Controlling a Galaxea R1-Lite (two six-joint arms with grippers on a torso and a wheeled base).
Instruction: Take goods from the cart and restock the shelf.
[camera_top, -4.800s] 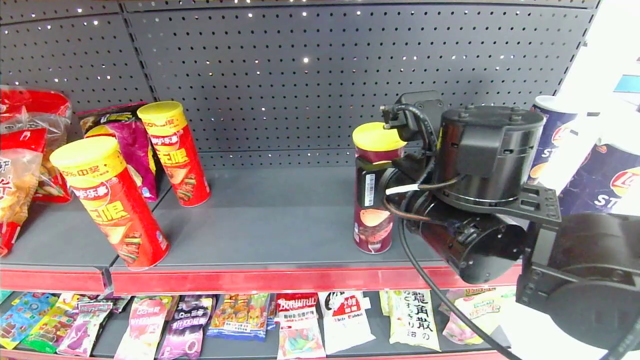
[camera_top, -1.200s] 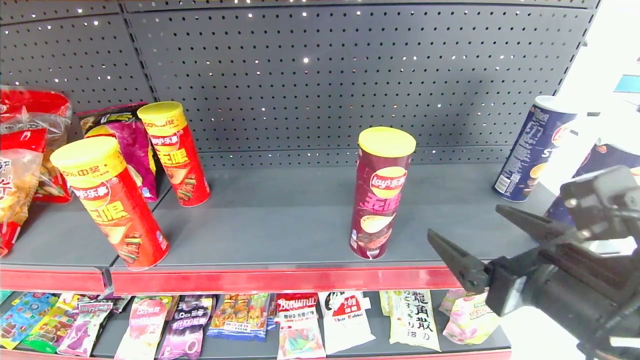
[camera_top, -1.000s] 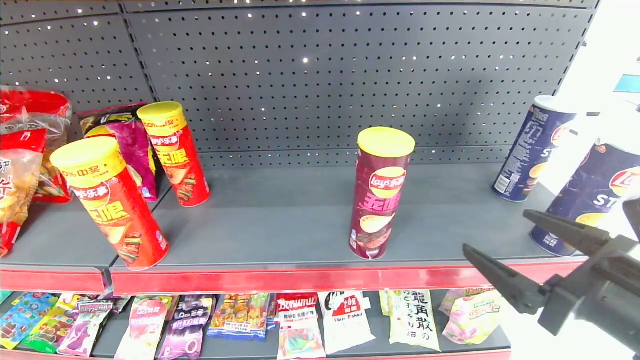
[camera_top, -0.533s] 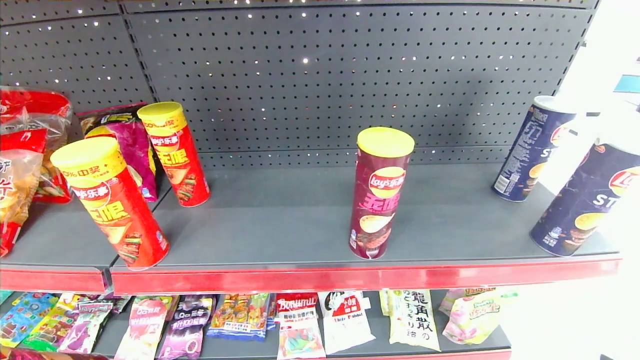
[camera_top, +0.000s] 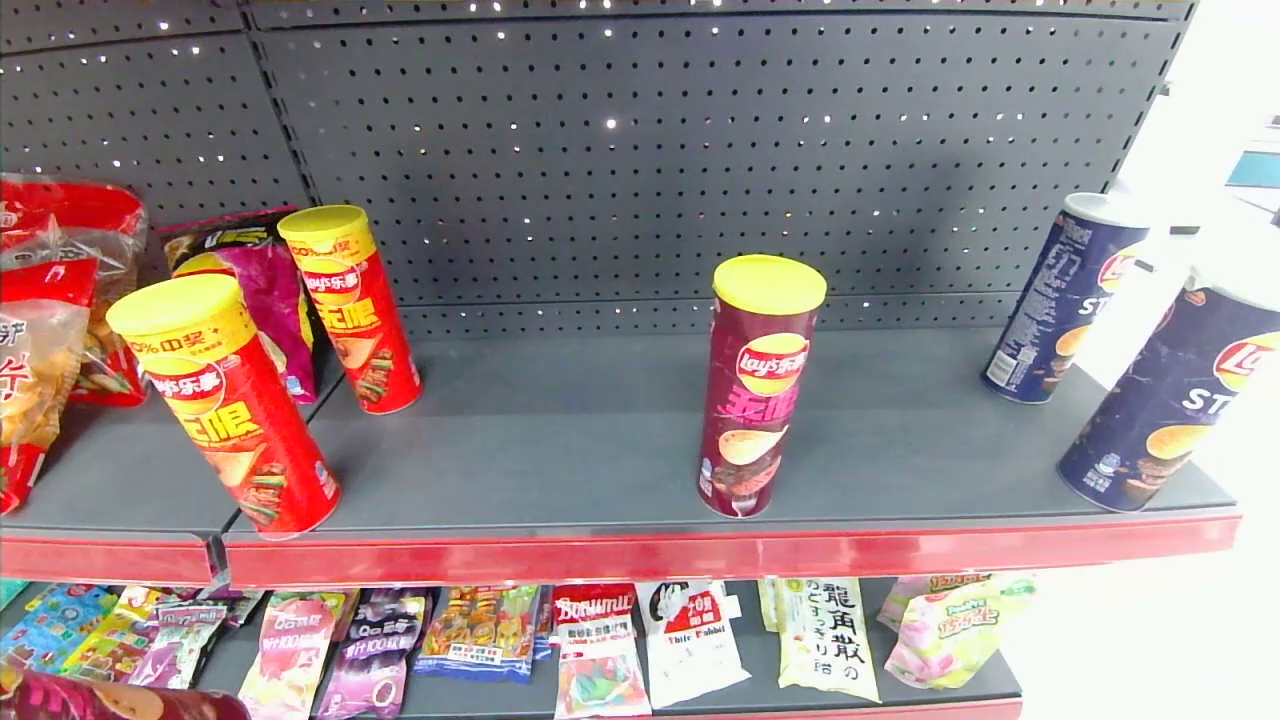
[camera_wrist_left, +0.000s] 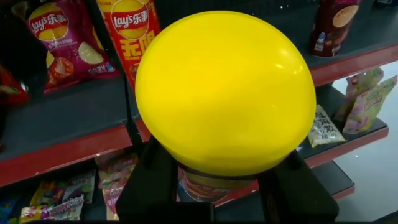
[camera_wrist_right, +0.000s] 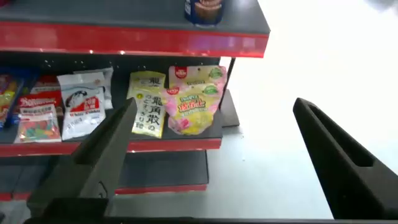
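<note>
The left tool (camera_wrist_left: 224, 186) is clamped on a yellow-lidded can (camera_wrist_left: 224, 93); the right tool (camera_wrist_right: 214, 104) is spread apart; a maroon can (camera_top: 755, 390) stands upright near the front edge of the shelf (camera_top: 560, 450)

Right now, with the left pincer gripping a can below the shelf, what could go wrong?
1. The held can sits low on the left; lifted to the shelf, it may clip the red front lip or topple the front red can standing near that edge.
2. Its yellow lid hides much of the left wrist view, so the left pincer may set it down badly placed.
</note>
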